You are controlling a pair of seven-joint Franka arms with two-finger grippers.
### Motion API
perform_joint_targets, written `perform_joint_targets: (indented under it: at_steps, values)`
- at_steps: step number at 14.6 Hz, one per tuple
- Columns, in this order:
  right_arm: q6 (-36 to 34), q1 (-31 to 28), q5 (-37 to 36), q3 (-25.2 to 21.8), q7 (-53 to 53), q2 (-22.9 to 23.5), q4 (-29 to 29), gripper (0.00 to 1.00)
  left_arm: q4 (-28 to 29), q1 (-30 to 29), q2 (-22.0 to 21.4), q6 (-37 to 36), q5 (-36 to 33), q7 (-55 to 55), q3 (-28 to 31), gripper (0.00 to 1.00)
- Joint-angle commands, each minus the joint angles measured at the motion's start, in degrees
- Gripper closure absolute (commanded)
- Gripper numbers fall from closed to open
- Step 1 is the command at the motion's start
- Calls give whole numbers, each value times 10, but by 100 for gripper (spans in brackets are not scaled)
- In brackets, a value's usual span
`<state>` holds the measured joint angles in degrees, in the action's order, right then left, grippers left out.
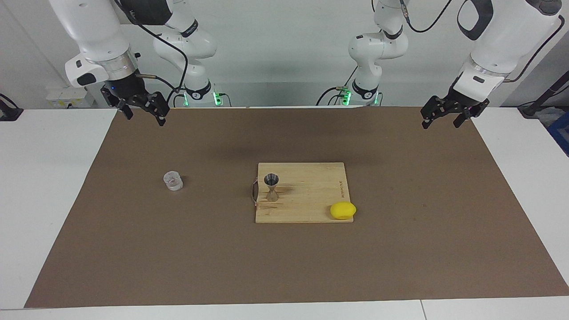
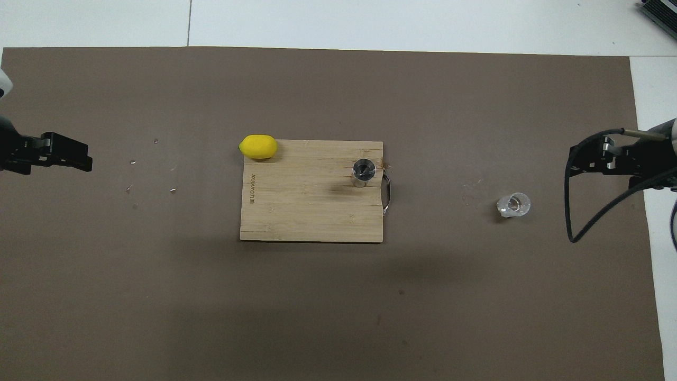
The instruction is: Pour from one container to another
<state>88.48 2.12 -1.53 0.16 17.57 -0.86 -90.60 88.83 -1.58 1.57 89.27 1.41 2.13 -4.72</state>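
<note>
Right end effector point(image 1: 141, 114) hangs open, apparently well apart from cup point(image 1: 173, 181).

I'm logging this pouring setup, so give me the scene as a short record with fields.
cup: clear cup upright on the brown mat, toward the right arm's end
jigger: steel jigger upright on the cutting board
lemon: yellow lemon at the board's corner
right gripper: open, empty, raised over the mat's edge
left gripper: open, empty, waiting

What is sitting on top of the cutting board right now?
On the cutting board the steel jigger stands upright near the handle end, and a yellow lemon-like lump rests at one corner, overhanging the edge. The jigger's contents cannot be made out.
</note>
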Motion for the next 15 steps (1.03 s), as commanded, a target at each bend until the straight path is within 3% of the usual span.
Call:
perform_joint_targets:
  at_steps: [1,15]
  values:
    - [-10,9,-17,-5,-11,2,8,0,10,5,-7,5,-7,2,4,0]
    - [-6,0,-5,-2,-59,0,-2,0,10,5,-7,5,-7,2,4,0]
